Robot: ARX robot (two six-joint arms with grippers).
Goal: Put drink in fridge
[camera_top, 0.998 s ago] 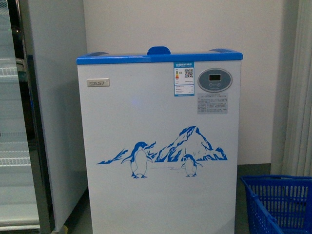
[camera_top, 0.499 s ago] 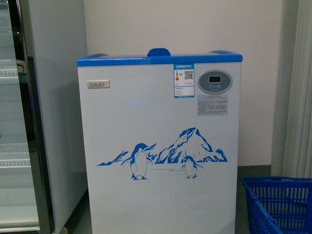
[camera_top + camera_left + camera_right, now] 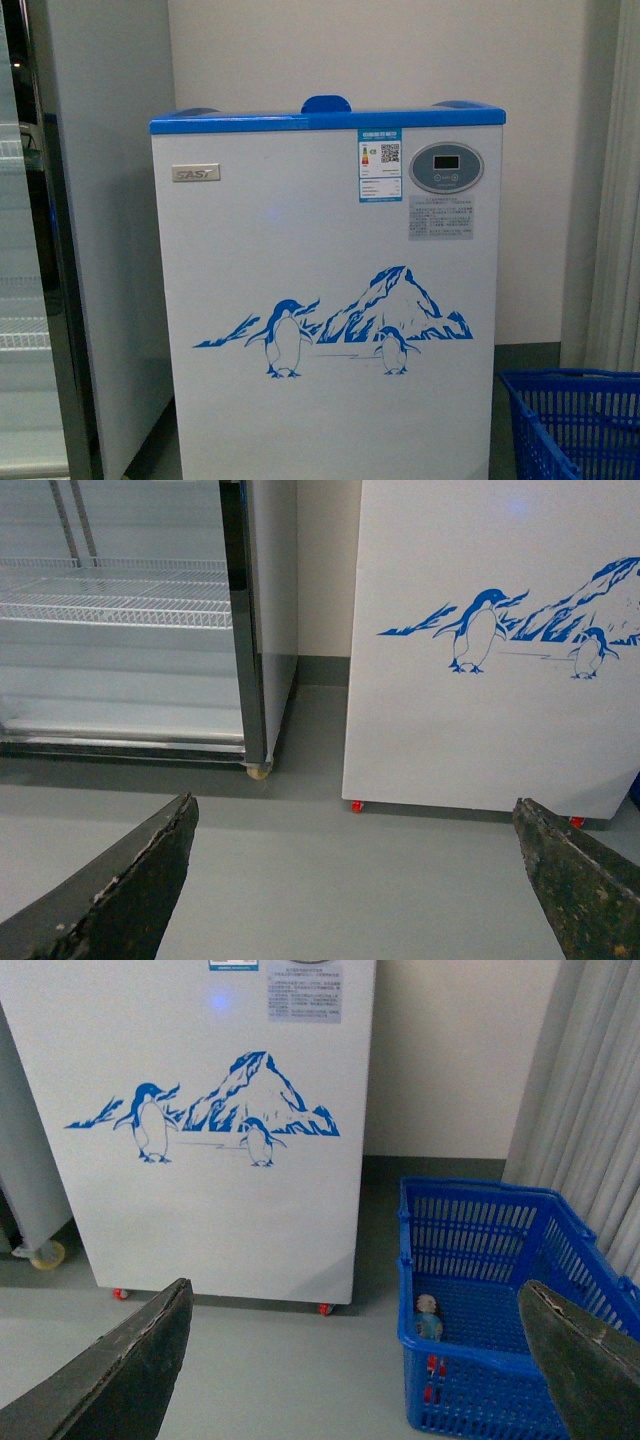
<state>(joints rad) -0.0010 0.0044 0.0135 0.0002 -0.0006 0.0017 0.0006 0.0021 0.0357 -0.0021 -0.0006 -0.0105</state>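
Observation:
The fridge point(image 3: 320, 300) is a white chest freezer with a blue rim and penguin artwork, and it stands straight ahead with its lid hidden from this height. Its front also shows in the left wrist view point(image 3: 500, 730) and the right wrist view point(image 3: 200, 1210). The drink point(image 3: 429, 1322) stands inside a blue basket point(image 3: 470, 1188) on the floor to the right of the fridge. Only its pale cap, light blue label and a red patch show. My left gripper point(image 3: 352, 802) hangs open over bare floor, holding nothing. My right gripper point(image 3: 355, 1286) is open and empty, well short of the basket.
A tall grey glass-door cabinet point(image 3: 30, 300) with wire shelves point(image 3: 120, 610) stands to the left of the fridge. The blue basket point(image 3: 570, 420) sits low at the right. A pale curtain point(image 3: 620, 200) hangs behind it. Grey floor point(image 3: 330, 880) lies in front of the fridge.
The front view has crept closer: the fridge looks slightly larger, the basket sits lower in the frame, and less of the cabinet shows.

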